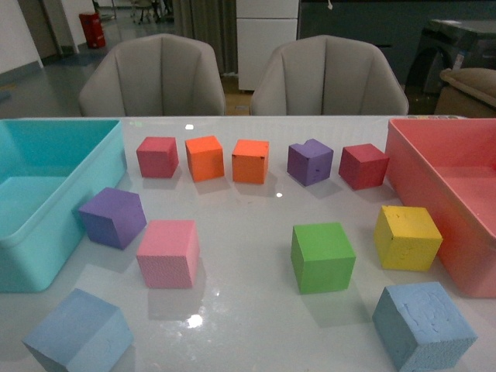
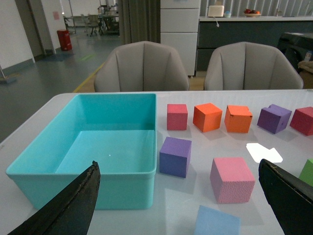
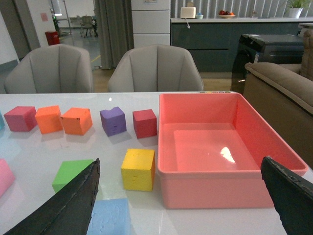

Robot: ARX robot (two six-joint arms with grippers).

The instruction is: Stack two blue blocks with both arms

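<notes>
Blue blocks unstacked, both resting on the tabletop at its near edge, well apart.

I log the left blue block at the near-left, in front of the pink cube and near the turquoise bin. The right blue block sits at the near-right, in front of the yellow cube and near the pink bin. A green cube stands farther back, between the two. Left gripper is released, fingers spread wide and gripping nothing; the left block shows partly in its wrist view, between them. Right gripper is likewise released and empty-handed, with the right block in its wrist view beside one finger. Neither block is touched.
</notes>
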